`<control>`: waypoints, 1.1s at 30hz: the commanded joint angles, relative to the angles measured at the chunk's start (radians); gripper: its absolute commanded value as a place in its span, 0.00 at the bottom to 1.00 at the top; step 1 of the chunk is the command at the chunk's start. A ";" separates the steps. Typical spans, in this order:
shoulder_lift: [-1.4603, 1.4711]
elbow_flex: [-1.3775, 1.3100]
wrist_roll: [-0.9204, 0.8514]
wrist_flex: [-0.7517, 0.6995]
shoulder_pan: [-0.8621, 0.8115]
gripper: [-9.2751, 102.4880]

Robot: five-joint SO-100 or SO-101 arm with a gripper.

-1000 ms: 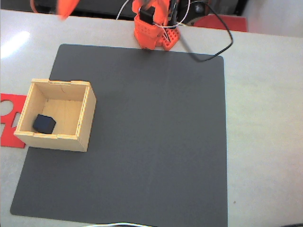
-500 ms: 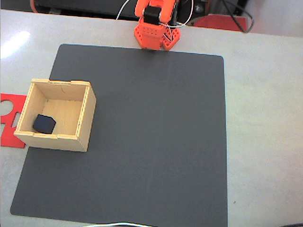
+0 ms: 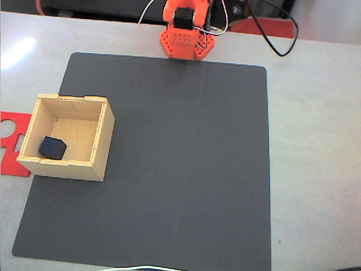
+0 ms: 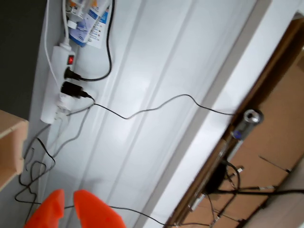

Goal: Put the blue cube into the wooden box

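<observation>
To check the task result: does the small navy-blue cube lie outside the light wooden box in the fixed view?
No, the small navy-blue cube rests on the floor inside the light wooden box.

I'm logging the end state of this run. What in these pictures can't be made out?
- The hand: wrist view's bottom edge cuts off its orange fingers; the gripper is shut.
- The blue cube: fixed view, its lower faces hidden inside the wooden box.
- Red cutout piece: partly behind the box and cut by the left edge.

Count, fixed view: 1 blue cube (image 3: 52, 148), 1 wooden box (image 3: 101, 148), 1 red cutout piece (image 3: 10, 141), 1 dark mat (image 3: 180, 169), 1 orange arm base (image 3: 185, 39). Wrist view: 1 white power strip (image 4: 57, 80), 2 orange gripper fingers (image 4: 95, 211).
</observation>
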State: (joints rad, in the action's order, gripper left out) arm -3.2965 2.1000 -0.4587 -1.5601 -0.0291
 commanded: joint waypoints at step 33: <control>-0.041 0.946 0.272 0.500 -0.103 0.08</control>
State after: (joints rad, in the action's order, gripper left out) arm -3.3241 3.0204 -0.1948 -1.0983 -0.1074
